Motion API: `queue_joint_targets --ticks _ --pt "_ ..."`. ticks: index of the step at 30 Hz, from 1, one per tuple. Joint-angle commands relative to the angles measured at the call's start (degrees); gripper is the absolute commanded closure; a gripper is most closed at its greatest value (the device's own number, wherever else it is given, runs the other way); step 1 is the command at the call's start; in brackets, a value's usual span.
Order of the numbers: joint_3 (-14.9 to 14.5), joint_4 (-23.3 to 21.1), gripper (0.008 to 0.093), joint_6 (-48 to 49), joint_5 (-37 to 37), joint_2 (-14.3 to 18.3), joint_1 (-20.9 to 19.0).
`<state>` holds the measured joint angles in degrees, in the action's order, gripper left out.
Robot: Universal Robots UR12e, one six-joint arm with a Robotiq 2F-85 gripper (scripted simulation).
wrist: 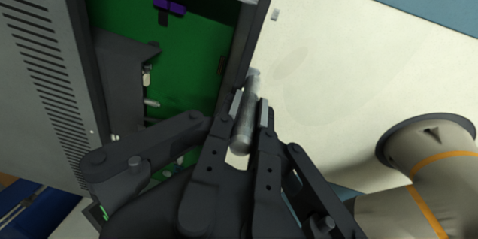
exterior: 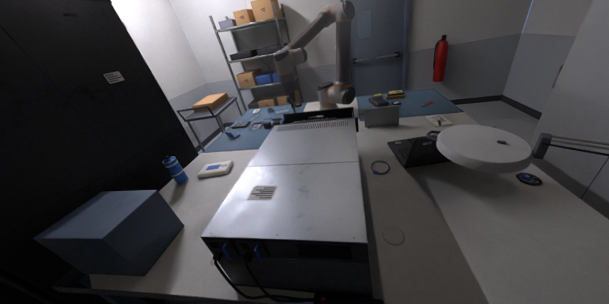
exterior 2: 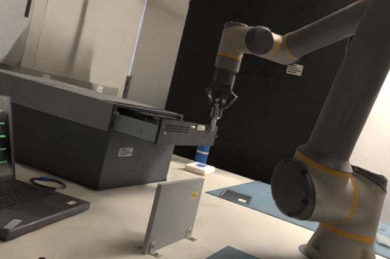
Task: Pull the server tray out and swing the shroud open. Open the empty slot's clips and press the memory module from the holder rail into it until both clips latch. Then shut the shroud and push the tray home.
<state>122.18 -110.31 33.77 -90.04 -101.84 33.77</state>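
Observation:
My gripper (wrist: 248, 104) (exterior 2: 214, 120) (exterior: 293, 106) points down at the front of the server tray (exterior 2: 176, 130), which sticks part way out of the grey server chassis (exterior: 299, 181). Between the fingers is the tray's round metal handle (wrist: 245, 118), standing off the tray's front panel (wrist: 250, 40). Inside the tray the wrist camera shows a green board (wrist: 188, 58) and a dark grey shroud (wrist: 120, 81) lying over part of it. The memory slots and the holder rail are out of sight. The gripper is closed on the tray handle.
The chassis lid edge (wrist: 45, 62) with its vent slots runs close beside the gripper. A grey upright plate (exterior 2: 173, 215) stands on the table near the tray. A laptop (exterior 2: 28, 196), a blue mat (exterior 2: 252, 199), a blue bottle (exterior: 174, 169) and the arm's base (exterior 2: 340, 212) surround it.

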Motion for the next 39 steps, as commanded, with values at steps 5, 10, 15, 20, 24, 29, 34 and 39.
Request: queue_joint_targets --ticks 5,10,15,20,24,29,34,39 --pt "-2.6 -0.7 0.0934 -1.8 0.0 3.2 -1.8" --pt "-5.1 -1.1 0.0934 -3.2 0.0 6.1 -3.2" --pt "-7.1 -1.3 0.0934 -4.3 0.0 8.3 -4.3" --pt "-8.6 -1.4 0.0934 -5.1 0.0 9.9 -5.1" --pt "-9.4 -1.4 0.0934 -5.4 0.0 10.7 -5.4" --pt "-9.8 -1.4 0.0934 -5.6 0.0 11.1 -5.6" --pt "-9.9 -1.5 0.0934 -5.6 0.0 11.2 -5.6" --pt "-9.9 -1.4 0.0934 -5.6 0.0 11.2 -5.6"
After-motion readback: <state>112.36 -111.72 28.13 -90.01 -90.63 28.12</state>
